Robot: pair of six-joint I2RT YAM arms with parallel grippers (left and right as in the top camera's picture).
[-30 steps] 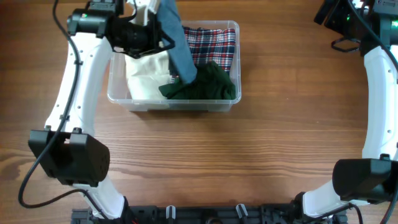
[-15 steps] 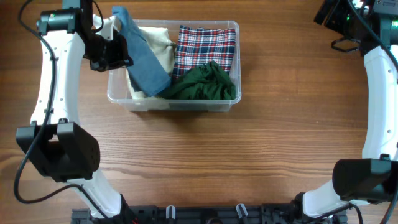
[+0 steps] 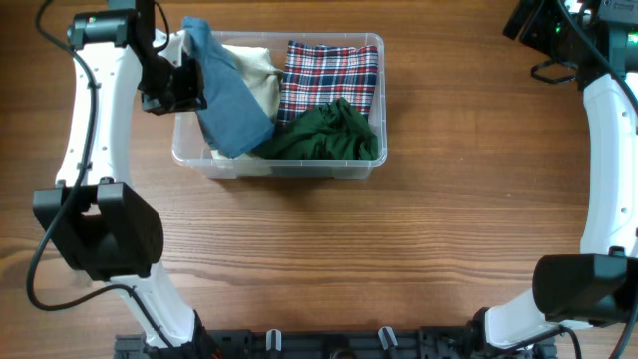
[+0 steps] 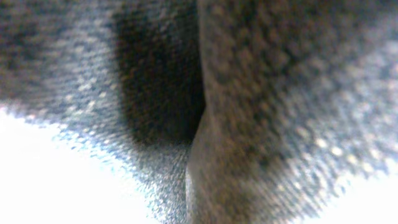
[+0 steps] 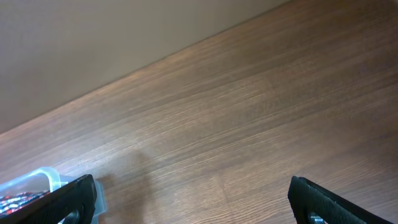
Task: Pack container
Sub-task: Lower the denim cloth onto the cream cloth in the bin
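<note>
On the table (image 3: 449, 229), seen from overhead, the container (image 3: 289, 171) sits at the far left-centre, long sides running left to right. It holds a plaid cloth (image 3: 334, 70) at the far right, a green cloth (image 3: 334, 138) at the near right and a cream cloth (image 3: 257, 72) at the left. A blue cloth (image 3: 227, 100) lies across the cream cloth, and its upper end rises over the far-left corner of the container. The left gripper (image 3: 182, 78) sits at that corner, clamped on the raised end. The right arm (image 3: 608, 130) stands at the far right edge, well apart from the container. Left wrist view: blurred fabric of the blue cloth (image 4: 280, 93) fills the picture and hides the fingers. Right wrist view: the right gripper (image 5: 193, 199) has its fingers spread wide with nothing between them, above bare table (image 5: 249, 124). One corner of the container (image 5: 45, 179) shows at the lower left.
</note>
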